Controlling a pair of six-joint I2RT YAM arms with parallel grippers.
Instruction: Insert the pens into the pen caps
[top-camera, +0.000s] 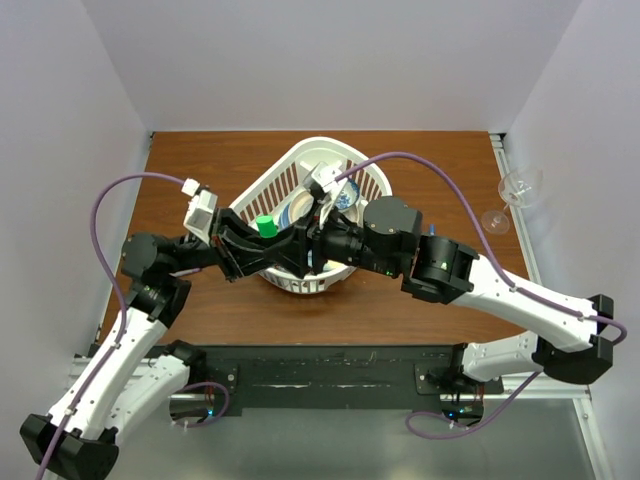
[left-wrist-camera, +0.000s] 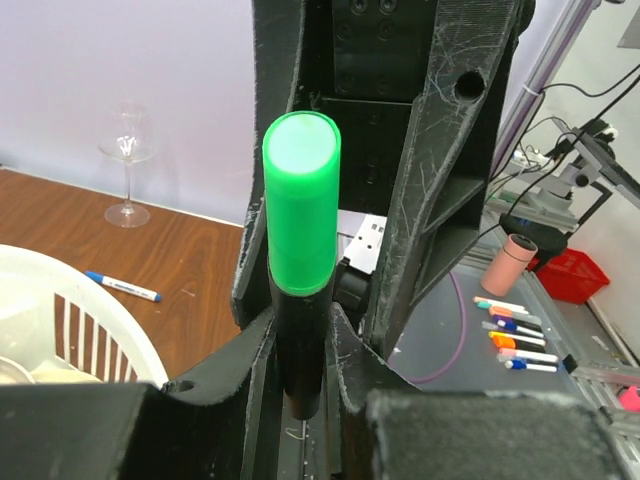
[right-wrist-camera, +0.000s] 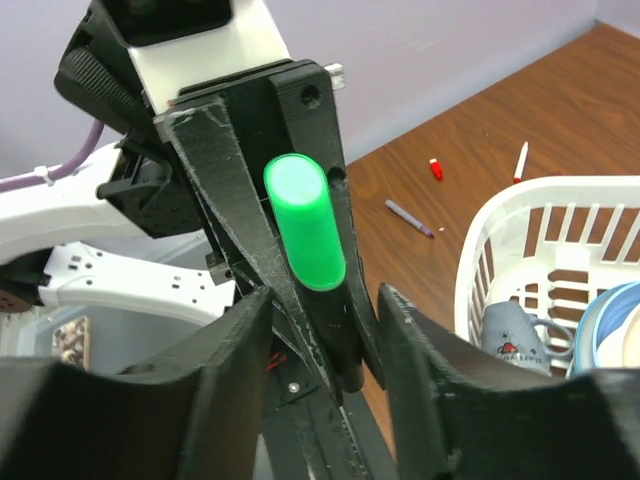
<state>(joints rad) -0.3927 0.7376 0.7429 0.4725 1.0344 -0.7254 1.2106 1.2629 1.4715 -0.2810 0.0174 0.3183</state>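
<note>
Both arms meet over the white basket (top-camera: 300, 165), which sits mid-table (top-camera: 400, 310), nearer the far edge.

Left pincer (left-wrist-camera: 298, 378): clenched on the barrel of the black marker (left-wrist-camera: 298, 345), which is held green end up over the basket's near-left rim. The green cap (left-wrist-camera: 300, 200) sits on the marker's upper end, tight against the barrel with no gap showing.

Right pincer (right-wrist-camera: 325, 345): fingers parted, flanking the left pincer's tips and the marker's lower end (whether they press on anything I cannot tell, as the contact is hidden).

Loose on the table:
- A white pen with a blue cap (left-wrist-camera: 122, 286) lies flat between the basket and the wine glass (left-wrist-camera: 128, 150), toward the right edge.
- The glass stands upright near the middle of the right edge.
- In the right wrist view, a red cap (right-wrist-camera: 436, 168), a thin white pen with a red tip (right-wrist-camera: 521, 160) and a grey-purple pen (right-wrist-camera: 410, 217) lie apart from one another.
- All three are on bare wood outside the basket, near the table edge that meets the wall.

Inside the basket is a blue-rimmed bowl (right-wrist-camera: 610, 340). The other contents are unclear.
</note>
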